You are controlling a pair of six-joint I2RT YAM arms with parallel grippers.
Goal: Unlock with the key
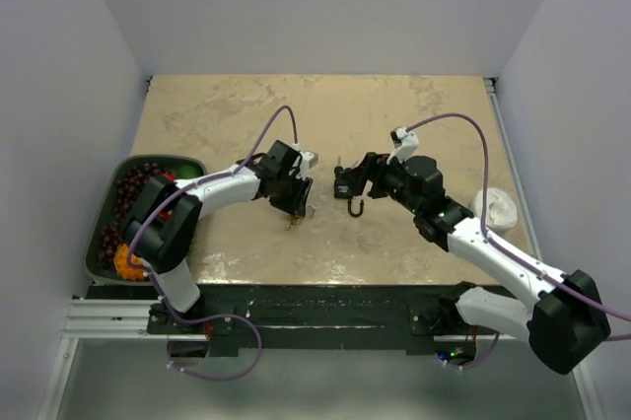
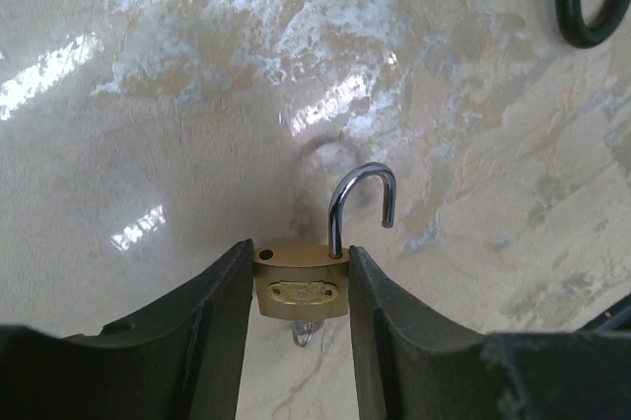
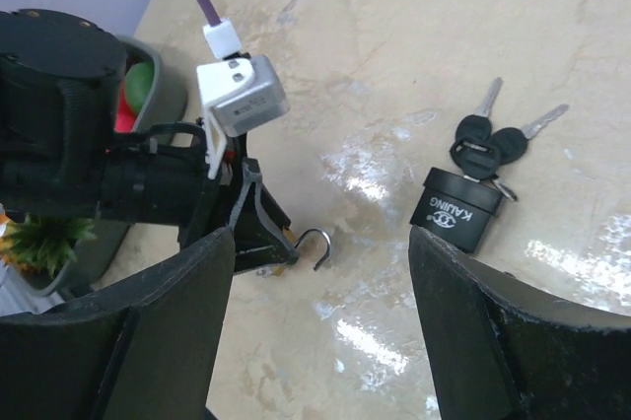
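Observation:
A brass padlock sits clamped between my left gripper's fingers, just above the table. Its steel shackle is swung open, and a small silver key pokes out under its body. In the top view the left gripper is left of table centre. My right gripper stands open with nothing between its fingers, facing the left gripper and the open shackle. A black padlock with a bunch of black-headed keys lies just past the right fingertip.
A dark tray of fruit sits at the table's left edge, beside the left arm. A white round object lies near the right edge. The black padlock's dark shackle lies between the two grippers.

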